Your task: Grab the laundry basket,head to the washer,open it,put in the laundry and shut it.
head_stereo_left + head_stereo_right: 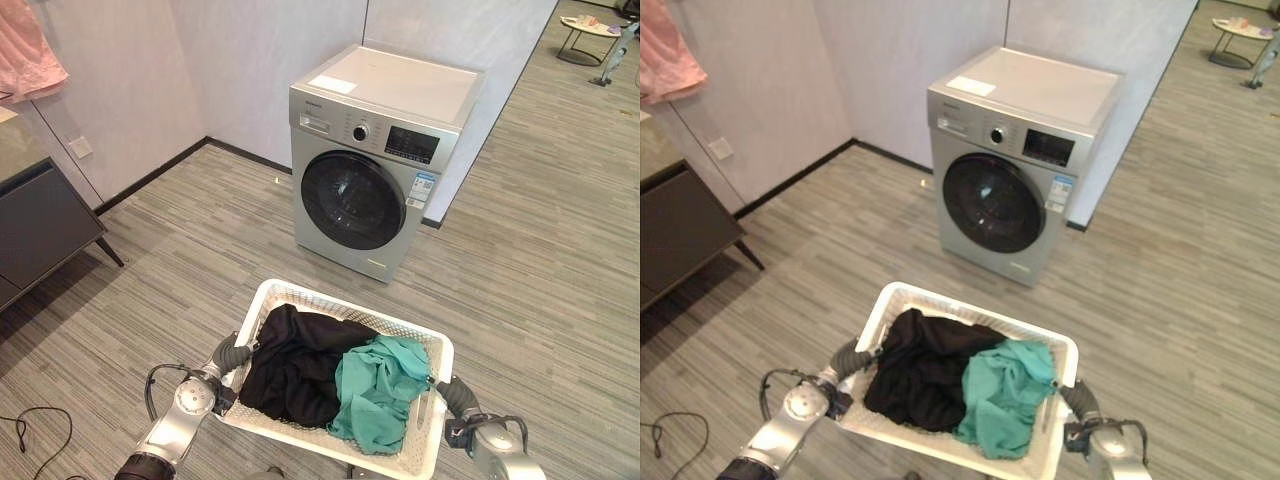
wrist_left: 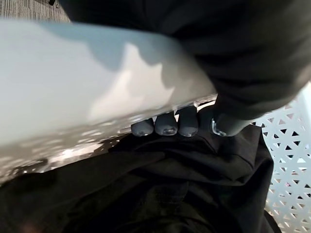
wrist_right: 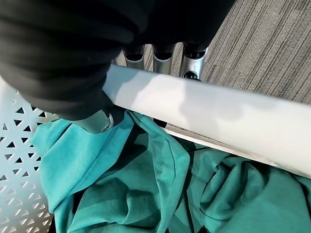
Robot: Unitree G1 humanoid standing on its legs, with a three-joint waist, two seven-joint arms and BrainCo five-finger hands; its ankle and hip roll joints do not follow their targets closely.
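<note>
Both hands curled round basket [image 1: 420, 452] rim: left hand [image 1: 232, 353], right hand [image 1: 452, 393]. Washer [image 1: 375, 160] dead ahead, door shut; you walk fwd.

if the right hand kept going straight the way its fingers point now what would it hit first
Probably the teal garment: the right hand is curled over the white plastic laundry basket's rim, thumb inside, aimed into the pile. Depth is hard to judge.

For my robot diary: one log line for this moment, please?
stage: carrying | left robot hand: shut on basket | right robot hand: shut on basket | washer: door closed
</note>
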